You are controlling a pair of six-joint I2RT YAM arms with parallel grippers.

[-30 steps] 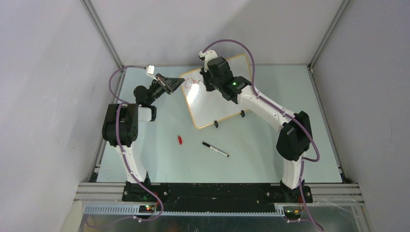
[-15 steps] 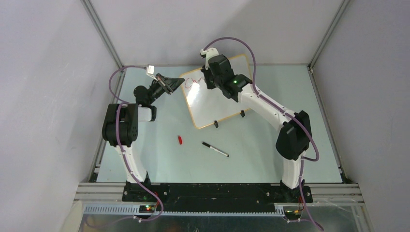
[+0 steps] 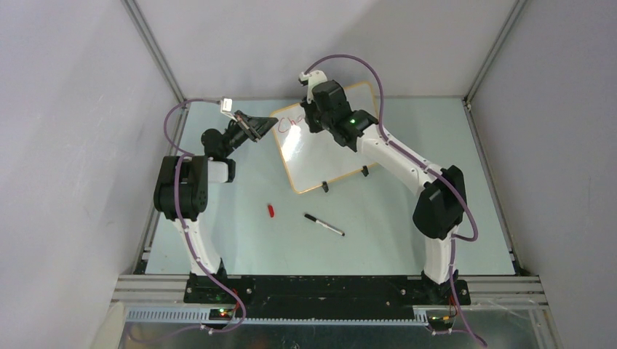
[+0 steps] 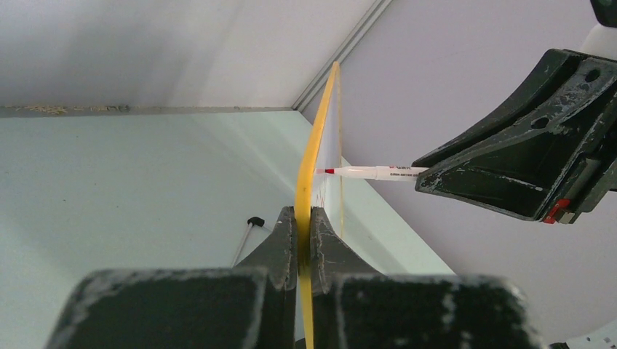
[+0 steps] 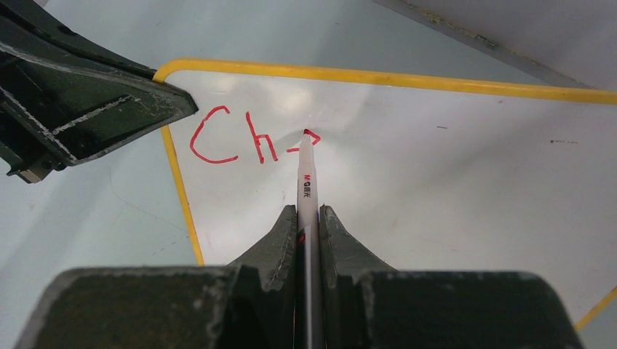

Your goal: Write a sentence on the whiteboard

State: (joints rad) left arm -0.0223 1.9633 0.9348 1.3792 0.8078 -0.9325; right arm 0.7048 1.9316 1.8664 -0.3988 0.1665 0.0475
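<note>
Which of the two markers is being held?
The red-tipped marker clamped in the right gripper, tip at the whiteboard; the black-ended marker lies loose on the table.

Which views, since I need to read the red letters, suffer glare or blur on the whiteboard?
Top external: a bright glare patch on the whiteboard, the letters tiny. Right wrist: soft sheen above the letters, which read sharp; only the right gripper looks soft up close. Left wrist: the board is edge-on, its writing face barely visible.

- We log the left arm (image 3: 180, 187) and right arm (image 3: 396, 156): white links, black joint housings.
- Purple cable (image 3: 342, 57) runs along each.
- Black fingers (image 5: 273, 240), scuffed grey.
</note>
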